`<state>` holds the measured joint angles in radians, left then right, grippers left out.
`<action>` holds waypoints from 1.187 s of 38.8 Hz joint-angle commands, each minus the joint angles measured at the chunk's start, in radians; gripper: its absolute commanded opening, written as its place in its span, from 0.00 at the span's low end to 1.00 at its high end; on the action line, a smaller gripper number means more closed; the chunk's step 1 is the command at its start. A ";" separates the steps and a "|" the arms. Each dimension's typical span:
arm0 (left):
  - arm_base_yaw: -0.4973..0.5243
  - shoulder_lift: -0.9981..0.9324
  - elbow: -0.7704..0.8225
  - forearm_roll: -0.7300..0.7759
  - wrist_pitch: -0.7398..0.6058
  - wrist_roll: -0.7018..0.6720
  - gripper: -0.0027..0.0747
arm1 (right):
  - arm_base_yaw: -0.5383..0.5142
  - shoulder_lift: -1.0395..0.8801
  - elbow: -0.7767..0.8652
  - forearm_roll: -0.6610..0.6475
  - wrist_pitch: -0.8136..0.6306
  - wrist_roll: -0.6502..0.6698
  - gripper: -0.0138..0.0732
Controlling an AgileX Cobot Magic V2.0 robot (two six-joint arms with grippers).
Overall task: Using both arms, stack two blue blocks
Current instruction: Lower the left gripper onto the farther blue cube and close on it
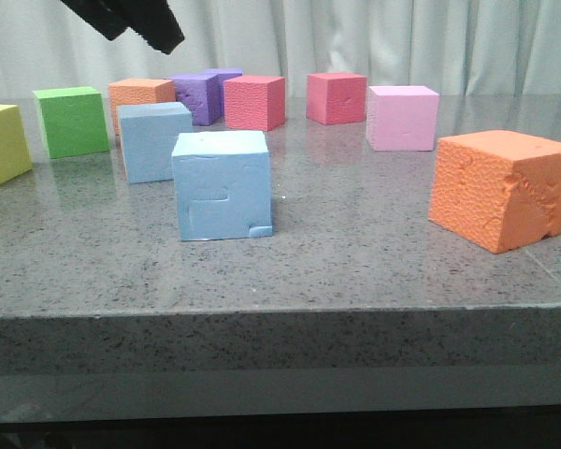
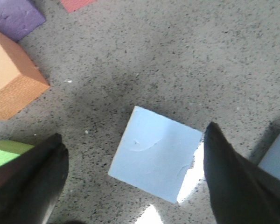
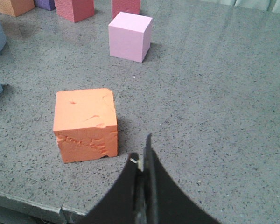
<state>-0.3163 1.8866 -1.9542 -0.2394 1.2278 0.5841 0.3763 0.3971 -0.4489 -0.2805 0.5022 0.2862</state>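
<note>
Front view shows you both blue blocks resting separately on the grey table (image 1: 355,271): the near blue block (image 1: 222,185) just left of centre, the far blue block (image 1: 153,138) close behind it at about 10 o'clock. Nothing is stacked yet. Your left gripper (image 2: 133,179) hangs high above one blue block, fingers spread wide and empty. Your right gripper (image 3: 142,161) has its fingers pressed together, empty, near an orange cube (image 3: 86,123). Grasping, lifting and placing all remain.
</note>
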 commanded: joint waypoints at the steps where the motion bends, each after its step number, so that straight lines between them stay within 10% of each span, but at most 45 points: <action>1: -0.019 -0.051 -0.032 -0.044 -0.009 -0.001 0.77 | -0.007 0.006 -0.023 -0.029 -0.078 -0.008 0.09; 46: -0.088 0.075 -0.032 0.120 -0.018 0.000 0.89 | -0.007 0.006 -0.023 -0.028 -0.078 -0.007 0.09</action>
<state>-0.3958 2.0005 -1.9561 -0.1118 1.2211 0.5857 0.3763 0.3971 -0.4489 -0.2805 0.5022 0.2862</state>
